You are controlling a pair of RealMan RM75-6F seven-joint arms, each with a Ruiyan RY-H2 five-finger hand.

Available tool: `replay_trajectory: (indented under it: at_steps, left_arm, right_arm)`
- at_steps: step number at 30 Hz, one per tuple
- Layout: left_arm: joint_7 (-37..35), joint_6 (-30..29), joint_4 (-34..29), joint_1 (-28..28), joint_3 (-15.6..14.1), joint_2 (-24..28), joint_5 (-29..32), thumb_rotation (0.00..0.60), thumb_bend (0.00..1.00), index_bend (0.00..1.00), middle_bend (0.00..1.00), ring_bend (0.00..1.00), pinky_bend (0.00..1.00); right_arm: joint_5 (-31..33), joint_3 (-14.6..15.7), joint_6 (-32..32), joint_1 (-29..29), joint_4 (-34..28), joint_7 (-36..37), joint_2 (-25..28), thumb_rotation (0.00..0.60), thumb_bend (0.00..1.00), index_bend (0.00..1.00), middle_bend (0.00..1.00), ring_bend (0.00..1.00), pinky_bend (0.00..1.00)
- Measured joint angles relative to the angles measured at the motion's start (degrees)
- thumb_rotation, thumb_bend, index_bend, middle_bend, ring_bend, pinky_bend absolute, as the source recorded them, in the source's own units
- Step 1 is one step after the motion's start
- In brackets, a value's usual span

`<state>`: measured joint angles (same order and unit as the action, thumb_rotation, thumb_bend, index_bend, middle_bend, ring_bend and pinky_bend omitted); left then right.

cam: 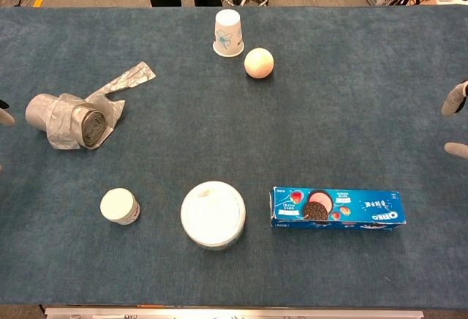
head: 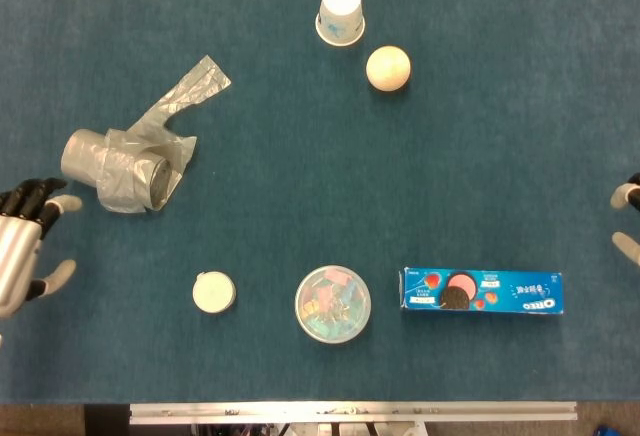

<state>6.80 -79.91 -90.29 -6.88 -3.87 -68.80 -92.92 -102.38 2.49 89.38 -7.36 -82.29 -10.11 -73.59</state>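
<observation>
Left hand (head: 22, 246) empty, fingers spread, just beside bag roll (head: 122, 169) at table's (head: 300, 186) left edge. Right hand (head: 626, 221) mostly out of frame, fingertips apart, empty, near Oreo box (head: 481, 293).

We are viewing a tabletop (head: 300, 156). At its far edge a paper cup (head: 341, 12) is standing upside down, with a ball (head: 388, 68) just beside it, nearer and to the right. At the left a roll of bags (head: 125, 166) is lying; our left hand (head: 22, 246) is hovering near it at the left edge. Along the near side a small jar (head: 214, 292), a round tub (head: 333, 304) and a biscuit box (head: 481, 293) are sitting left to right. Our right hand (head: 627, 224) is showing at the right edge.
</observation>
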Motion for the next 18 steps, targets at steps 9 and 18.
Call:
replay_trajectory:
  at_steps: [9,18]
  left_arm:
    - [-3.23,1.58,2.35,-1.43,-0.52,-0.75,-1.1,0.291,0.2,0.14,0.03,0.04,0.14]
    - [-4.52,5.84,2.81,-4.55,-0.54,-1.48,-1.92,0.259,0.2,0.14,0.03,0.04,0.14]
  right_arm:
    - [-0.46,0.08,1.45,1.12,-1.49,-2.41,0.57,0.6,0.07,0.51,0.54,0.37,0.49]
    - [-1.0,0.18,1.97,1.68,-2.05,-3.63,0.59,0.6,0.07,0.51,0.54,0.37,0.49]
